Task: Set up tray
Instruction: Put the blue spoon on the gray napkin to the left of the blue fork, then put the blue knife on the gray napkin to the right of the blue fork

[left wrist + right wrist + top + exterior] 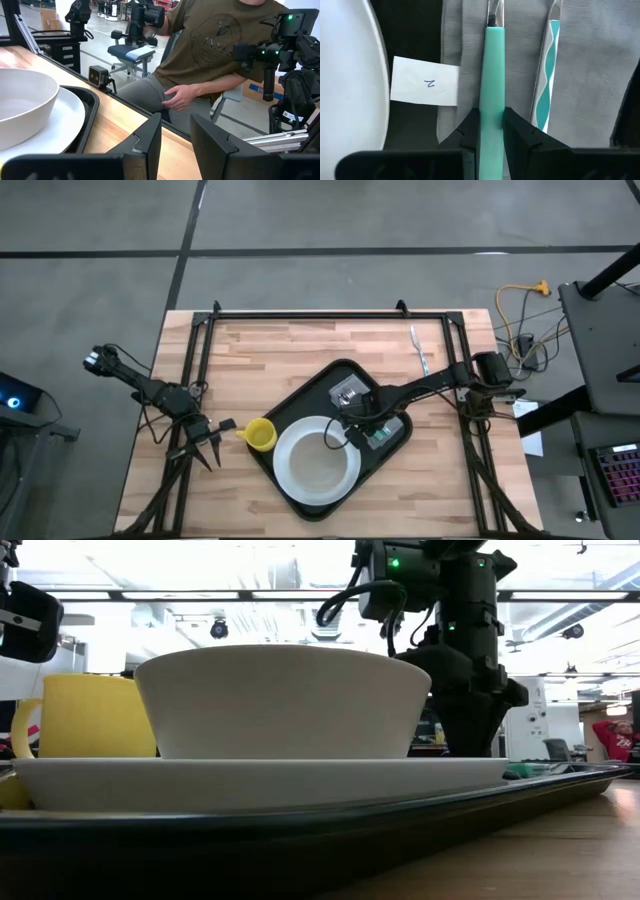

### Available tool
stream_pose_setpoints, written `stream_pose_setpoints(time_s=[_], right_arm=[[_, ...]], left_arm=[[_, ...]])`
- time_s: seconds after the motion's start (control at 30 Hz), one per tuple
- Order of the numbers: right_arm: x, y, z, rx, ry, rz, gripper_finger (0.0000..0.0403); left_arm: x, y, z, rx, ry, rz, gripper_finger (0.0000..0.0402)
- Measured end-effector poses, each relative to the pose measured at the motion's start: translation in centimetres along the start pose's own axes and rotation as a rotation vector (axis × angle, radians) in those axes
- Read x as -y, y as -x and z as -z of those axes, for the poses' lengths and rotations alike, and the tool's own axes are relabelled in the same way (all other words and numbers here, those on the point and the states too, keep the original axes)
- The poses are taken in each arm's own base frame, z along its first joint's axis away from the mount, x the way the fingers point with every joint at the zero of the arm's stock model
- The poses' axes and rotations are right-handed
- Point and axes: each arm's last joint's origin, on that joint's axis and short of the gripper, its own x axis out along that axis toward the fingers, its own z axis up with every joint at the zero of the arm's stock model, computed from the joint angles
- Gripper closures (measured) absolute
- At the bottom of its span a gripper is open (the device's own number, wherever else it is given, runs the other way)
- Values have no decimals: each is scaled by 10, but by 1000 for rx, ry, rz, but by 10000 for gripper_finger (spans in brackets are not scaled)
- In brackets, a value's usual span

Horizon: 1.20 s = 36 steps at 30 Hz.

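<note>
Right hand is pinching a teal plastic utensil handle over the grey cloth napkin in the large matte black rectangular tray, mid-table. Left hand is waiting open by the tray's left edge. Risk: the handle is sitting narrowly between the fingers (thin grip), so an early release could be dropping it askew onto the neighbouring striped utensil.

The teal utensil beside the white label has its working end cut off. Beside that label, the plate shows only one edge.
</note>
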Motion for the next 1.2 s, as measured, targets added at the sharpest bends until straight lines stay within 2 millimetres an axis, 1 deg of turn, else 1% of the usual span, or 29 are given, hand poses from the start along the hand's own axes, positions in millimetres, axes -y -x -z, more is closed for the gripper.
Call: stream_pose_setpoints(time_s=[0.27, 0.5, 0.6, 0.7, 0.83, 0.97, 1.2], right_arm=[[0, 0, 0, -7, -3, -2, 358], [1, -1, 1, -12, -22, -1, 291], [1, -1, 1, -12, -22, 0, 273], [1, 1, 1, -23, -22, -8, 264], [-2, 6, -1, -17, 10, -28, 262], [-6, 11, -3, -4, 32, -48, 269], [-15, 24, -9, 33, 177, -93, 279]], left_arm=[[0, 0, 0, 0, 0, 4, 313], [0, 0, 0, 0, 0, 3, 313], [0, 0, 0, 0, 0, 3, 313], [0, 0, 0, 0, 0, 3, 313], [0, 0, 0, 0, 0, 3, 313], [0, 0, 0, 0, 0, 3, 313], [0, 0, 0, 0, 0, 3, 313]])
